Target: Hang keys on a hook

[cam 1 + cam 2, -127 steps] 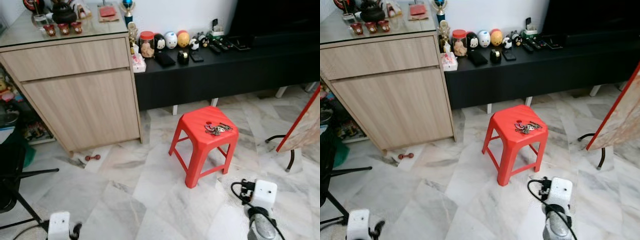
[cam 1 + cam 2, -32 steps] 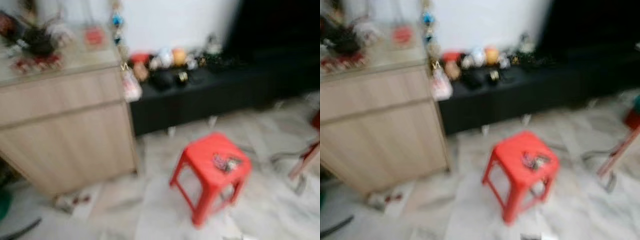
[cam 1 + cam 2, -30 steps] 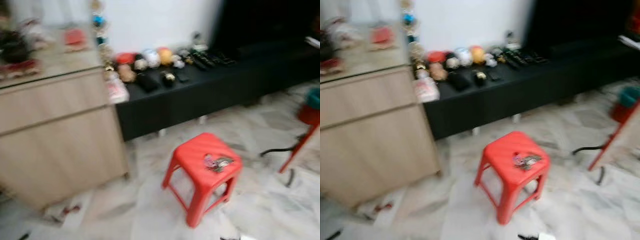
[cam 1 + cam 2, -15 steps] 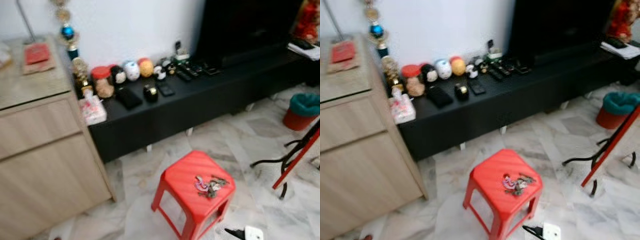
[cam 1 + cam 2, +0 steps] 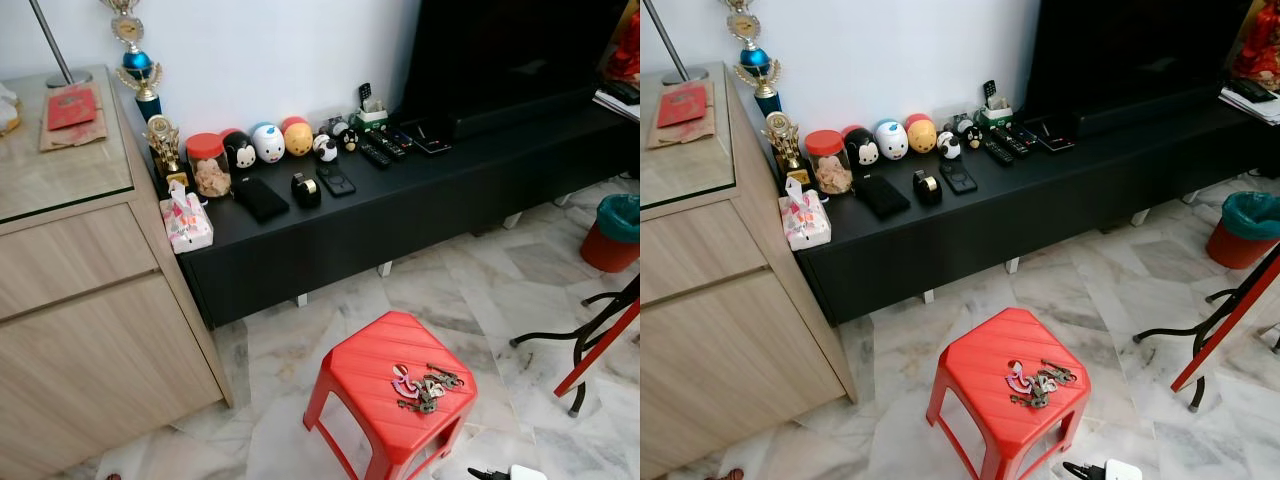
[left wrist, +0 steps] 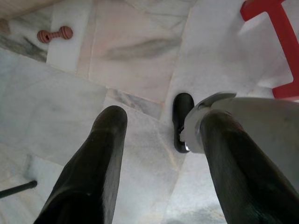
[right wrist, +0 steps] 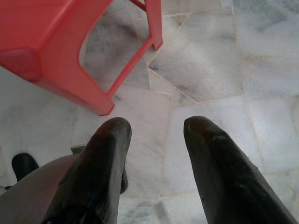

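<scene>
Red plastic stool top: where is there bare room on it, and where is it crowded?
On the red plastic stool, the left and rear of the seat are bare. The bunch of metal keys with a pink tag crowds the right front part, near that edge. The glossy black low cabinet behind is packed with figurines along its back.

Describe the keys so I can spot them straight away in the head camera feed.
Find the long black TV bench along the white wall; on the marble floor in front of it stands a red plastic stool. The keys lie in a loose bunch on its seat, toward the robot's right, dull metal with a pink tag, the only thing on the stool.
</scene>
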Available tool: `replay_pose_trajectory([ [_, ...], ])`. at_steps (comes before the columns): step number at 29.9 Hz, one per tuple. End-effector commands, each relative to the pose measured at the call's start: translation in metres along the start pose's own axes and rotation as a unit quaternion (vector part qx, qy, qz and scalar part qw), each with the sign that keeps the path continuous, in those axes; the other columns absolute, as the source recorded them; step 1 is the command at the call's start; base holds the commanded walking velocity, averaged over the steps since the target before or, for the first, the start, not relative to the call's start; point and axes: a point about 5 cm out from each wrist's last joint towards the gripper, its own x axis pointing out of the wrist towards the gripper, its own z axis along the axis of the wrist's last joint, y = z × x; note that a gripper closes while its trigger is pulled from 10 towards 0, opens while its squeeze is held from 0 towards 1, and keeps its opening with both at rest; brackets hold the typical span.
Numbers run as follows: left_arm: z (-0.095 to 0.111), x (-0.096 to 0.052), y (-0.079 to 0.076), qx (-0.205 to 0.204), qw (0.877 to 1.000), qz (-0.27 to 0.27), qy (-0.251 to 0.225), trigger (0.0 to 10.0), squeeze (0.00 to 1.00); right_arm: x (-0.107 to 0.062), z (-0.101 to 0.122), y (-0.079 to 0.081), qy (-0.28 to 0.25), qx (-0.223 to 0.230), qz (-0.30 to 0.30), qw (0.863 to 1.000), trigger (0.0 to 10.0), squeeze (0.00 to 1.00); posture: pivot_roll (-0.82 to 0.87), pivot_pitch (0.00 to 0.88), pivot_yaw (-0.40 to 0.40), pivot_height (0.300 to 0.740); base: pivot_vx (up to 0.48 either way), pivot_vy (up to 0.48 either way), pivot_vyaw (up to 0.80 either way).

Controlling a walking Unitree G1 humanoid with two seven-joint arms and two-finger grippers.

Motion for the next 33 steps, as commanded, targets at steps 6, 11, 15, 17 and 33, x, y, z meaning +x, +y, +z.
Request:
replay_pose_trajectory([
  [6,-0.003,-0.001,-0.002,0.003,1.0,-0.003,0.005,10.0,0.0,0.001,0.004,0.006,-0.011,0.008,-0.002,1.0,10.0,0.0,-0.02,0.0,-0.039,0.74,0.0,-0.417,0.0],
  [11,-0.003,-0.001,-0.002,0.001,1.0,-0.002,0.004,10.0,0.0,0.004,0.01,0.025,-0.016,0.003,0.009,1.0,10.0,0.0,-0.03,0.0,-0.042,0.74,0.0,-0.386,0.0],
  [15,-0.003,-0.001,-0.002,-0.006,1.0,0.004,0.001,10.0,0.0,0.005,0.018,0.027,-0.032,0.005,0.011,0.999,10.0,0.0,-0.03,0.0,-0.045,0.74,0.0,0.0,0.0],
  [17,-0.002,-0.001,-0.001,-0.008,1.0,0.011,-0.007,10.0,0.0,0.006,0.025,0.026,-0.047,0.009,0.011,0.999,10.0,0.0,-0.04,0.0,-0.043,0.74,0.0,0.0,0.0],
  [33,0.164,-0.004,-0.017,-0.018,0.935,0.004,-0.355,10.0,0.0,-0.013,0.145,0.06,-0.332,-0.045,0.077,0.939,10.0,0.0,-0.04,0.0,-0.054,0.74,0.0,0.0,0.0],
])
